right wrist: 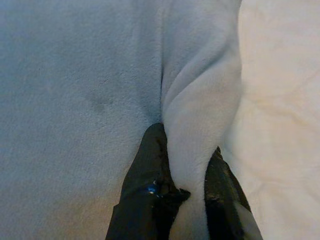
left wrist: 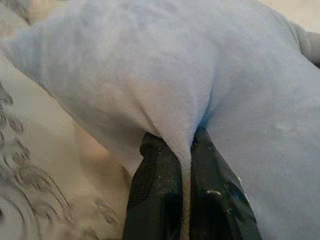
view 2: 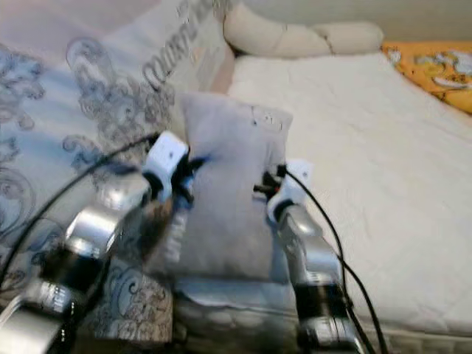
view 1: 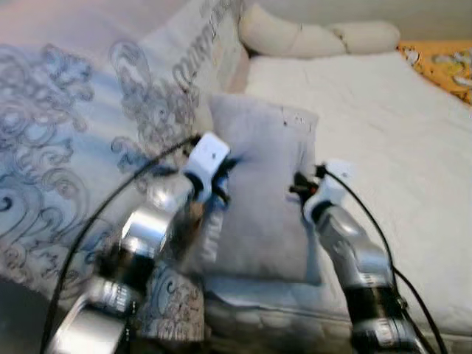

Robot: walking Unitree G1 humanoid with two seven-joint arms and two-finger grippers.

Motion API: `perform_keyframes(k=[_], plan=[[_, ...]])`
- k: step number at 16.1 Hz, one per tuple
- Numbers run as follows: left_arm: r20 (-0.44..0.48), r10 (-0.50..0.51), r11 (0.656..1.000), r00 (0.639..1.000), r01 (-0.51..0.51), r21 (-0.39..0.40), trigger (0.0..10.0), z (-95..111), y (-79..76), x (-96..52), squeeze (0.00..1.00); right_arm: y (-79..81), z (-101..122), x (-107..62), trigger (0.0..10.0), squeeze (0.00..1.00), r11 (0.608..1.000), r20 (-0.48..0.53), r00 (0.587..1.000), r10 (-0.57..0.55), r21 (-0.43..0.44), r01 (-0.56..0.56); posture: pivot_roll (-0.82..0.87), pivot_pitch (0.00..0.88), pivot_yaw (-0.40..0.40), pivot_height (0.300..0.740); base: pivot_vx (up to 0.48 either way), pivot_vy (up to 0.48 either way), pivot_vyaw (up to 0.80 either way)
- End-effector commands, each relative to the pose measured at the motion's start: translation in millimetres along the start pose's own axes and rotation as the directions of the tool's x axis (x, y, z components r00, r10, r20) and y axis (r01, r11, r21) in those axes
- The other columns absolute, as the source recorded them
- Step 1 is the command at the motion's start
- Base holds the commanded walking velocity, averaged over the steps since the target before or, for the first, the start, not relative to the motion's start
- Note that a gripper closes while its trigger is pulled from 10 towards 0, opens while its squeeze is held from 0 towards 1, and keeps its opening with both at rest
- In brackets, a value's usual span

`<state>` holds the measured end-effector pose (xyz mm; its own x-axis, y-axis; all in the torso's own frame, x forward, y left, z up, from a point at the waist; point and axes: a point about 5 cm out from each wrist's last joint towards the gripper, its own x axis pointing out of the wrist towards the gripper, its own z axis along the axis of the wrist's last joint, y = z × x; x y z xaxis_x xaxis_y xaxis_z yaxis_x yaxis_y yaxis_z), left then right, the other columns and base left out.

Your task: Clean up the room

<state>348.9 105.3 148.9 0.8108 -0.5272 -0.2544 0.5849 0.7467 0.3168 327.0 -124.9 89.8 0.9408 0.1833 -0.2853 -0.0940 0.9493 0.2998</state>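
I am looking down at a bed [view 1: 383, 133] under a cream cover, running from the near edge to the wall. Along my left side a big patterned duvet [view 1: 66, 133] with grey scrollwork is lying bunched up, reaching toward the head of the bed. At the far end a long cream bolster [view 1: 317, 35] is lying across the bed, and an orange printed cloth [view 1: 442, 63] is showing at the far right corner.

In the middle, near the bed's front edge, a grey pillow [view 1: 262, 192] is standing up at a slight tilt between my two arms, its left side against the duvet and its lower edge over the mattress edge. Whether it is resting on the bed or hanging just clear I cannot tell.

My left tool [left wrist: 186, 197] is pinching a fold of the pillow's left edge, with the plush fabric squeezed thin between its two black fingers [left wrist: 152, 190]. My right tool [right wrist: 186, 192] is gripping the pillow's right edge the same way, a thick ridge of fabric bulging up between its fingers [right wrist: 150, 170], with the cream bed cover just beside it. Black cables are trailing back from both wrists along the silver arms.
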Motion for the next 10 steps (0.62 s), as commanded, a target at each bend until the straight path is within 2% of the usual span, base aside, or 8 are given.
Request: perform_keyframes(k=[1,2,3,4,5,6,7,10], plan=[[0.024,0.004,0.999,1.0,-0.006,0.052,10.0,8.4,6.4,1.0,0.0,3.2,-1.4,4.7,10.0,0.0,1.0,0.0,1.0,0.02,0.008,-0.02,0.02,0.0,0.09,0.74,0.0,0.0,0.0],[0.02,0.008,0.998,1.0,-0.009,0.062,10.0,10.1,9.8,2.4,0.0,4.1,-4.1,8.4,10.0,0.0,1.0,-0.016,1.0,0.024,0.001,-0.024,0.02,0.0,0.09,0.74,0.0,0.0,0.0],[0.0,0.013,0.996,1.0,-0.013,0.091,10.0,13.5,20.1,5.0,0.0,9.0,-9.6,19.6,10.0,0.0,0.999,-0.054,0.998,0.035,-0.003,-0.035,0.03,0.0,0.096,0.74,0.0,0.0,0.0],[-0.034,0.027,0.99,0.999,-0.022,0.137,10.0,13.5,31.1,6.4,0.0,17.6,-10.1,29.5,10.0,0.0,0.998,-0.077,0.995,0.057,0.036,-0.054,0.05,0.0,0.099,0.74,0.0,0.0,0.0],[-0.047,0.031,0.989,0.998,-0.024,0.149,10.0,12.8,34.4,6.7,0.0,20.9,-9.9,32.1,10.0,0.0,0.996,-0.082,0.994,0.066,0.057,-0.061,0.05,0.0,0.1,0.74,0.0,0.0,0.0],[-0.058,0.033,0.988,0.998,-0.024,0.154,10.0,11.8,37.7,7.5,0.0,23.8,-9.8,34.7,10.0,0.75,0.996,-0.087,0.994,0.073,0.065,-0.068,0.05,0.0,0.1,0.74,0.0,0.0,0.0],[-0.088,0.041,0.987,0.995,-0.027,0.156,10.0,8.9,44.0,8.2,0.0,28.6,-10.5,38.3,10.0,1.0,0.995,-0.1,0.991,0.086,0.061,-0.08,0.06,0.0,0.1,0.74,0.0,0.0,0.0],[-0.097,0.111,0.982,0.989,-0.094,0.165,10.0,8.2,57.1,8.7,0.0,26.9,-11.7,39.8,10.0,1.0,0.996,-0.106,0.99,0.089,0.032,-0.086,0.08,0.0,0.091,0.74,0.0,0.0,0.0]])
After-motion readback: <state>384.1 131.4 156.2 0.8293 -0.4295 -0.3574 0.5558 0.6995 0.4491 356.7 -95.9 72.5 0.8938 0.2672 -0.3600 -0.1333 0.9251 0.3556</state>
